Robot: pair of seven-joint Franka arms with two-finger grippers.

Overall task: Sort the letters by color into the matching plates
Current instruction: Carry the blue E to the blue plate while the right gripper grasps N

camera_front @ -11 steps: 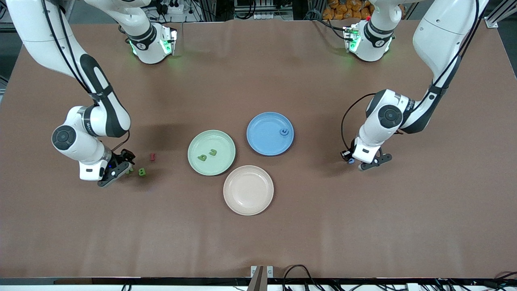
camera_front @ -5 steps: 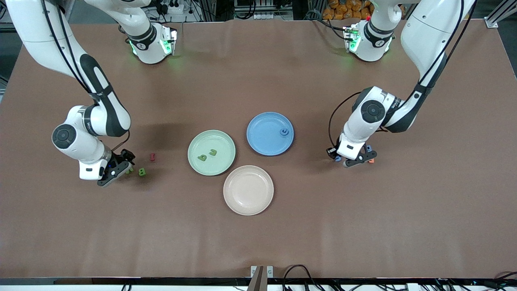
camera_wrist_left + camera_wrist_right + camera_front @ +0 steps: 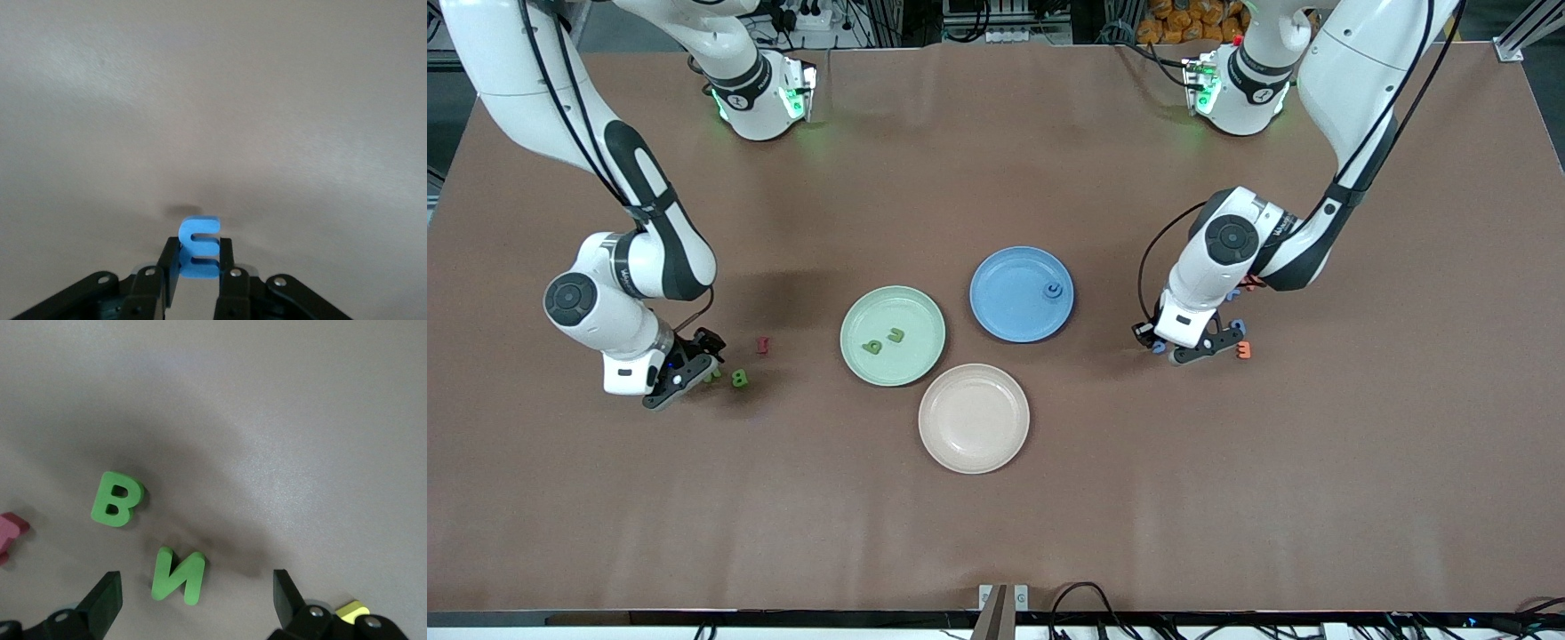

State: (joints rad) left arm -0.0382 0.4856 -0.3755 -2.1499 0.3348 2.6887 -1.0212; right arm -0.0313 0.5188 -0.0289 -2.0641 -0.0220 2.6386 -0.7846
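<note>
My left gripper (image 3: 1163,348) is shut on a blue letter E (image 3: 199,245), held a little above bare table between the blue plate (image 3: 1005,307) and some loose letters. One blue letter (image 3: 1055,289) lies in the blue plate. The mint green plate (image 3: 911,356) holds two green letters (image 3: 871,347) (image 3: 895,335). My right gripper (image 3: 195,590) is open, low over a green N (image 3: 177,575), its fingers standing either side of the N and apart from it. A green B (image 3: 117,499) lies beside the N. A blue letter (image 3: 1236,325) rests on the table by the left arm.
A beige-pink plate (image 3: 974,444) sits nearer the front camera than the two other plates. A red piece (image 3: 762,345) lies near the green letters, and a yellow piece (image 3: 352,610) shows by my right gripper. Orange pieces (image 3: 1243,350) (image 3: 1252,283) lie near the left arm.
My left arm has carried the blue E toward the blue plate, uncovering the loose letters it had been over. The right arm has barely moved.
</note>
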